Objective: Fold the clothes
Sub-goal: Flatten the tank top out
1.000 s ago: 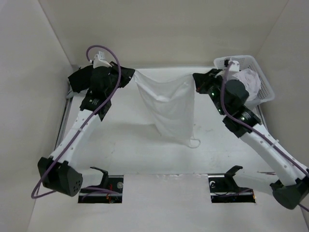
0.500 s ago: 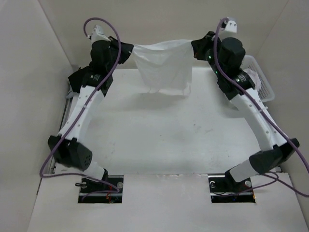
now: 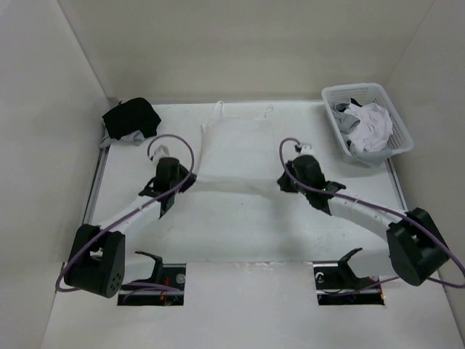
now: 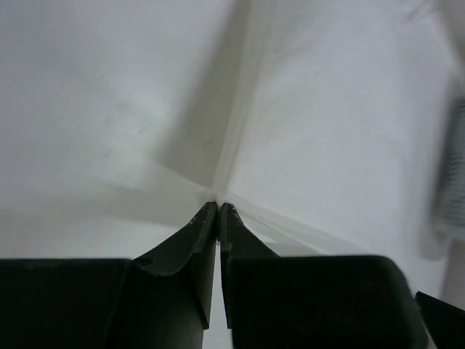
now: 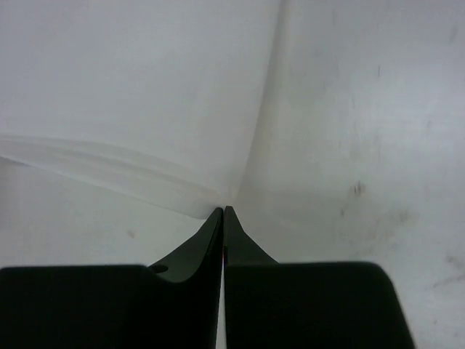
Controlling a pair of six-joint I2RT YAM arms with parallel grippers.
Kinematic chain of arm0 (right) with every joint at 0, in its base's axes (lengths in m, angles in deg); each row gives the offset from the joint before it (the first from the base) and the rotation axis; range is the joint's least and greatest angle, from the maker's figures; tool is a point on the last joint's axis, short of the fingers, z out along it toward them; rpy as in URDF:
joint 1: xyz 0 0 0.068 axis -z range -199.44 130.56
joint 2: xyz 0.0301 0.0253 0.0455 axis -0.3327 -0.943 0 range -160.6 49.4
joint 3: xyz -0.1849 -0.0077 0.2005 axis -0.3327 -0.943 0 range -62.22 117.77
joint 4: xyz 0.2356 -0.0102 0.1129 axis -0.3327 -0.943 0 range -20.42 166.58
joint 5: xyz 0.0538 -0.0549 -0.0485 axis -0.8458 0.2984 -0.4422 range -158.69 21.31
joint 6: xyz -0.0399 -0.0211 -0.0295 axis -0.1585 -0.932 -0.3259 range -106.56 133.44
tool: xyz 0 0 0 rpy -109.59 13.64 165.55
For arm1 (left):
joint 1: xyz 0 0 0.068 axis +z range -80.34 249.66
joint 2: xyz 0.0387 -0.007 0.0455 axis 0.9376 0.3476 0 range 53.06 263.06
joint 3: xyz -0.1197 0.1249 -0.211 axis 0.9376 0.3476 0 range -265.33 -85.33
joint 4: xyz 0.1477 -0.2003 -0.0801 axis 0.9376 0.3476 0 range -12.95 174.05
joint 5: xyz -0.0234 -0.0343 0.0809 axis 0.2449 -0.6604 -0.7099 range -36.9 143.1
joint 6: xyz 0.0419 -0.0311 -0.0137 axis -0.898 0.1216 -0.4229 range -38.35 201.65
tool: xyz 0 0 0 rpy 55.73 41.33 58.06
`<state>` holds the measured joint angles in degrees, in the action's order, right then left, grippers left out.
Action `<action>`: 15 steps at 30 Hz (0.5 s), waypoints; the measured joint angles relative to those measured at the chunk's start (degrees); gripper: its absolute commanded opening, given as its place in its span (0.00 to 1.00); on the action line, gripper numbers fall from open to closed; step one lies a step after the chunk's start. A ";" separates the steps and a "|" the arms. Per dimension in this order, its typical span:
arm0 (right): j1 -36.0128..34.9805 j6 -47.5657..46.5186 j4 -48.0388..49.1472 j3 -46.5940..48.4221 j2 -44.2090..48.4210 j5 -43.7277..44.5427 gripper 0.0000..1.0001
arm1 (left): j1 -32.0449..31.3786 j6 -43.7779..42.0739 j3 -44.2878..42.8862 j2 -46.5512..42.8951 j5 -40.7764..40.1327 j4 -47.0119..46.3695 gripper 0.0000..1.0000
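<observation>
A white tank top (image 3: pixel 232 149) lies spread on the table, its narrow straps (image 3: pixel 218 109) at the far end and its hem stretched between the two grippers. My left gripper (image 3: pixel 187 178) is shut on the hem's left corner, low over the table. My right gripper (image 3: pixel 283 182) is shut on the right corner. In the left wrist view the closed tips (image 4: pixel 219 206) pinch a fold of white fabric (image 4: pixel 305 109). The right wrist view shows the same: tips (image 5: pixel 224 209) together on the cloth edge (image 5: pixel 145 94).
A white lattice basket (image 3: pixel 381 155) at the far right holds white and grey garments (image 3: pixel 367 125). A black garment (image 3: pixel 131 116) sits bunched at the far left corner. White walls enclose the table on three sides.
Both arms have dropped from high at the back and drawn toward the near side. The tank top, which hung between them in the air, now lies flat on the table.
</observation>
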<state>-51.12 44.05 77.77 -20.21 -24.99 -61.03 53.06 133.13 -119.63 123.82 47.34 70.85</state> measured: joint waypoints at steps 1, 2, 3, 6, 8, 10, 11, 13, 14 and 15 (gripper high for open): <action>-0.79 1.31 -0.11 -3.54 -1.29 -0.28 0.03 | -0.11 0.13 3.52 0.20 0.15 0.39 0.04; -1.66 2.54 -0.28 -6.47 -2.27 -0.57 0.04 | -0.24 0.35 6.99 0.17 0.39 0.79 0.04; -2.60 3.61 -0.31 -8.81 -2.93 -0.68 0.06 | -0.44 0.48 9.79 0.13 0.55 0.87 0.04; -5.46 7.08 0.74 -13.40 -2.62 0.02 0.31 | -1.40 1.46 15.30 -2.27 0.81 -0.76 0.07; -7.91 8.87 0.68 -14.58 0.11 1.07 0.42 | -2.80 1.57 17.59 -5.90 0.83 -1.20 0.11; -10.34 10.47 -1.16 -15.50 3.98 1.84 0.45 | -4.07 1.81 19.76 -9.20 0.83 -1.16 0.19; -11.28 11.30 -2.34 -15.74 6.27 2.10 0.46 | -4.37 1.99 20.61 -10.64 0.83 -1.05 0.24; -11.80 12.79 -4.15 -15.82 10.67 2.93 0.47 | -4.44 2.40 22.03 -13.38 0.66 -0.87 0.32; -11.80 13.44 -4.66 -15.82 12.50 3.13 0.47 | -4.44 2.62 22.62 -14.95 0.52 -0.72 0.33; -11.76 14.23 -5.07 -15.82 14.12 3.21 0.47 | -4.44 2.82 23.12 -16.48 0.37 -0.66 0.33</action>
<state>-62.88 58.28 72.70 -36.03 -10.87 -57.82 48.62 135.95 -96.51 107.34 47.71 70.19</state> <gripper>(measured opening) 0.467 0.317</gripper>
